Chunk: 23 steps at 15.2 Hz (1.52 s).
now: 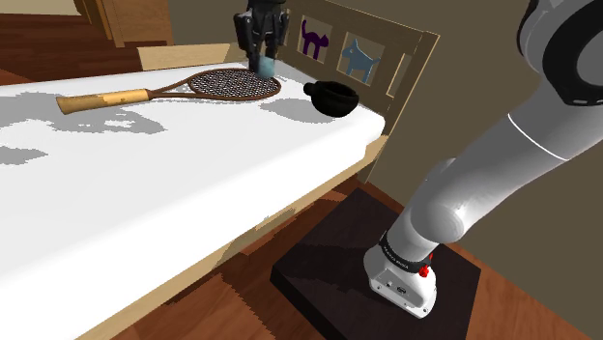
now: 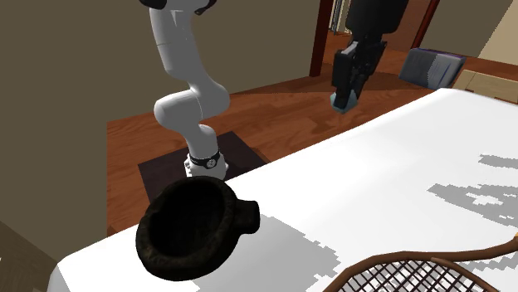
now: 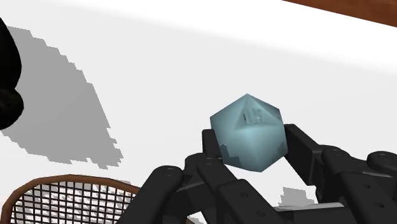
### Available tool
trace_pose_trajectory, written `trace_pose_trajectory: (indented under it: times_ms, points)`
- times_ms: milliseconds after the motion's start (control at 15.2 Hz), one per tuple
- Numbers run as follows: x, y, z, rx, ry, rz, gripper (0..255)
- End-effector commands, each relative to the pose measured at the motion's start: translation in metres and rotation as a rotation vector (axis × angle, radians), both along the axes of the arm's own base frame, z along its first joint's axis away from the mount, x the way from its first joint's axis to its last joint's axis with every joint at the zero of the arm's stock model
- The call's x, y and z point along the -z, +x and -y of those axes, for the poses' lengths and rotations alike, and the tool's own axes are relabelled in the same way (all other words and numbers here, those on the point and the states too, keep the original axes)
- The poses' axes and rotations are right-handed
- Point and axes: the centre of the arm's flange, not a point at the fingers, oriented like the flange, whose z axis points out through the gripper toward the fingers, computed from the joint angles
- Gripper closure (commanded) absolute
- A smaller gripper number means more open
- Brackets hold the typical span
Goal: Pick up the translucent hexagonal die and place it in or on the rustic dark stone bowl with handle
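Observation:
A pale blue faceted die (image 3: 249, 132) sits clasped between my two black fingers, lifted off the white bed surface. In the shoulder view my gripper (image 1: 263, 60) hangs above the racket head with the die (image 1: 264, 66) at its tips. The second exterior view puts the gripper (image 2: 345, 98) and die (image 2: 343, 102) high over the bed's far side. The dark stone bowl with a stubby handle (image 1: 331, 99) rests on the bed to the shoulder view's right of the gripper. It lies near the front in the second exterior view (image 2: 191, 229), apart from the gripper.
A wooden racket with dark strings (image 1: 184, 87) lies on the white bed (image 1: 174, 184) beneath the gripper. A wooden headboard with animal pictures (image 1: 372, 56) stands behind the bowl. My stand's dark base (image 1: 333, 275) sits on the wood floor beside the bed's edge.

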Motion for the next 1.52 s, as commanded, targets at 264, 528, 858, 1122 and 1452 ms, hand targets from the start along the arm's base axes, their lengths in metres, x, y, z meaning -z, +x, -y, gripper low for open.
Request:
trace_pose_trajectory:
  times_ms: [264, 528, 858, 1122, 1452]
  points:
    - [-0.001, 0.001, 0.078, -0.001, 0.000, 0.000, 255]
    - [-0.002, 0.002, 0.131, -0.001, 0.000, 0.000, 255]
    - [-0.003, 0.004, 0.197, -0.001, 0.000, 0.000, 255]
    - [-0.004, 0.006, 0.250, -0.001, 0.000, 0.000, 255]
    - [-0.005, 0.007, 0.316, -0.001, 0.000, 0.000, 255]
